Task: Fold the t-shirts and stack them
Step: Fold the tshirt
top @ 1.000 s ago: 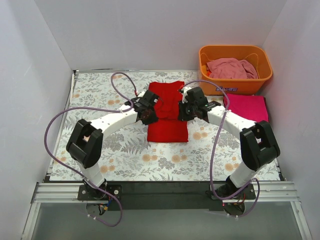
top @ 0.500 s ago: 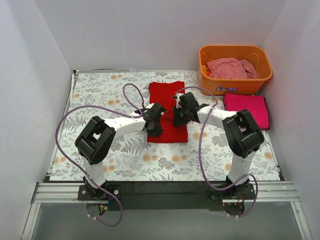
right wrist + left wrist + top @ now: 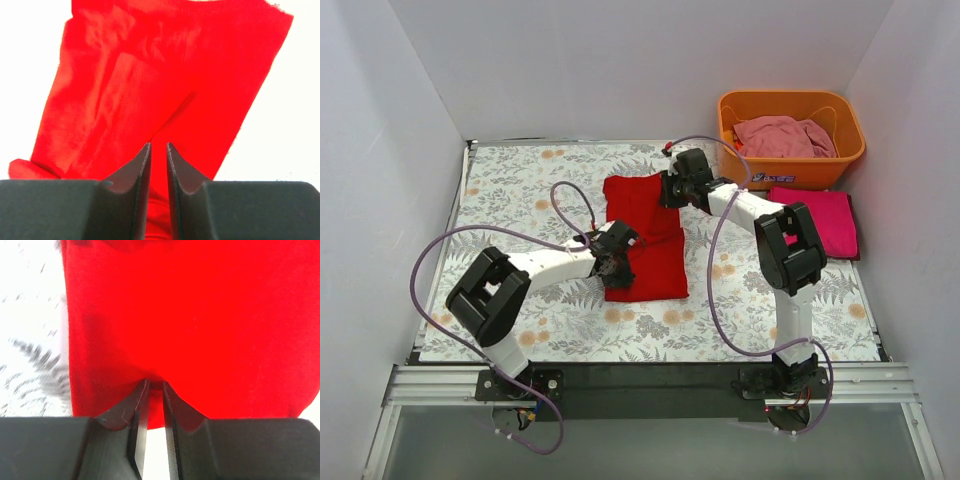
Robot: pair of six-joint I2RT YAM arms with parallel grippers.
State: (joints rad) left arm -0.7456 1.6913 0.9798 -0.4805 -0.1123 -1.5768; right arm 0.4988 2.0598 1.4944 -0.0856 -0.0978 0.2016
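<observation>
The bright red t-shirt [image 3: 655, 268] lies part-folded in the middle of the floral mat. My left gripper [image 3: 617, 263] is shut on its near left edge; the left wrist view shows red cloth [image 3: 200, 315] pinched between the nearly closed jaws [image 3: 155, 384]. My right gripper [image 3: 672, 188] is shut on its far right edge, with red cloth [image 3: 150, 75] running between the jaws [image 3: 158, 145]. The magenta-pink t-shirt [image 3: 817, 218] lies folded at the right. The dusty pale pink t-shirt [image 3: 782, 135] lies crumpled in the basket.
The orange plastic basket [image 3: 790, 172] stands at the far right corner, just behind the magenta shirt. The floral mat [image 3: 520, 200] covers the table. White walls close in the left, back and right sides. Purple cables loop over both arms.
The right gripper has moved away to the shirt's far edge and the left gripper toward the near left. The red shirt has been drawn out lengthwise and shifted a little left.
</observation>
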